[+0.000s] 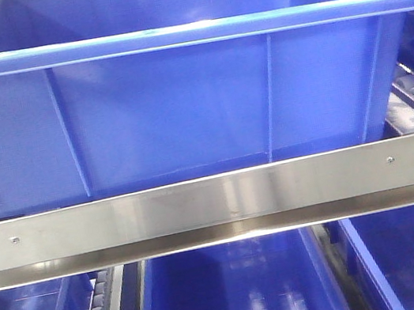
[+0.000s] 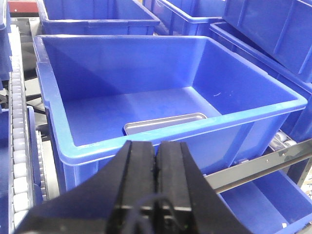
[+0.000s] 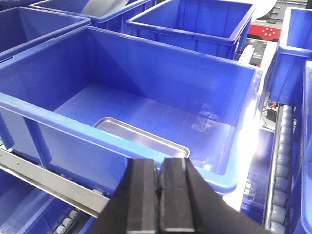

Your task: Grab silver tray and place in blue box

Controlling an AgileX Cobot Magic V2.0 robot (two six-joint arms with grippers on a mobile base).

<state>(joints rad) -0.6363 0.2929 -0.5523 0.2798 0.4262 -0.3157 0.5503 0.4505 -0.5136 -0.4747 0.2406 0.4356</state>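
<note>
The silver tray [image 2: 165, 122] lies flat on the floor of the blue box [image 2: 48, 92], against its near wall. It also shows in the right wrist view [image 3: 141, 138], partly hidden behind the box's near rim [image 3: 73, 124]. The front view shows only the box's ribbed outer wall [image 1: 182, 103]; the tray is hidden there. My left gripper [image 2: 157, 156] is shut and empty, outside the box in front of its near wall. My right gripper [image 3: 160, 173] is shut and empty, also outside the near wall.
A steel rail [image 1: 216, 205] runs under the box's front. Roller tracks flank the box [image 2: 18, 161] [image 3: 282, 195]. More blue crates stand behind [image 3: 195, 22], beside [image 2: 273, 29] and on the shelf below [image 1: 239, 294].
</note>
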